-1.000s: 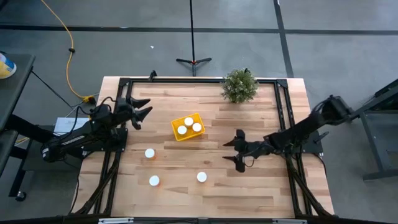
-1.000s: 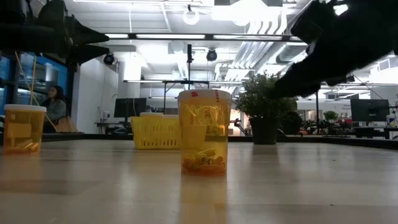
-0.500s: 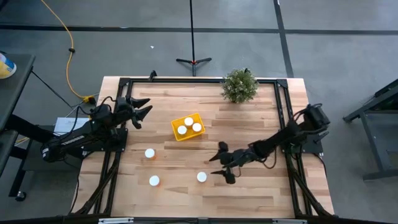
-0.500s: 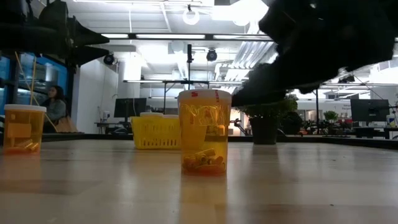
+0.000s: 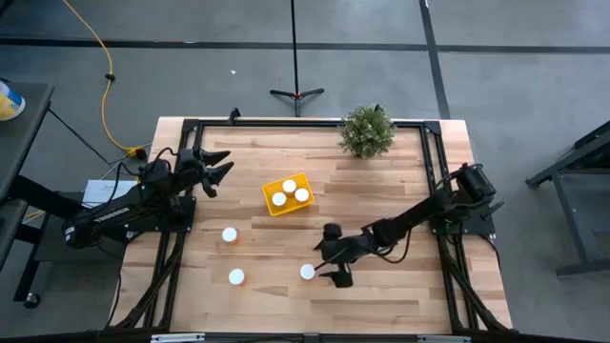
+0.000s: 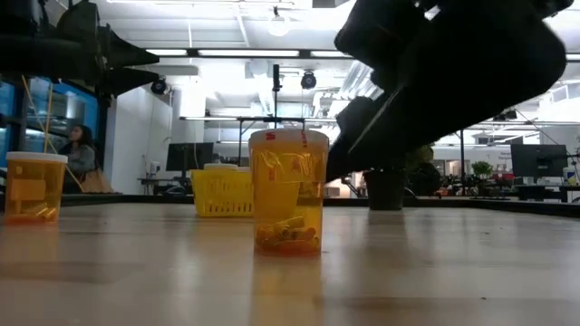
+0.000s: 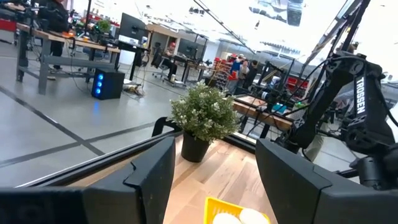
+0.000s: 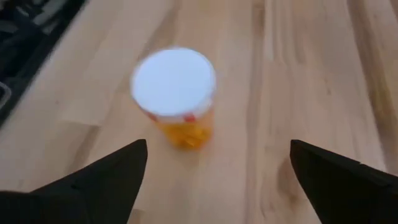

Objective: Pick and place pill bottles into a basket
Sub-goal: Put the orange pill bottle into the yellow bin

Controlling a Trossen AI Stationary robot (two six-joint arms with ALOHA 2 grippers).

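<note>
Right fingers (image 8: 217, 180) spread wide, empty, just short of a pill bottle (image 8: 175, 93) — pills visible only low (left fingers (image 7: 211, 168) parted, idle).

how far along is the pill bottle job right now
About halfway. Done: three pill bottles sit in the yellow basket. In hand: the right gripper, fingers open, is closing in on the nearest bottle but has not gripped it. Left: that one plus two more bottles on the table. The left gripper waits open near the table's far left.
</note>
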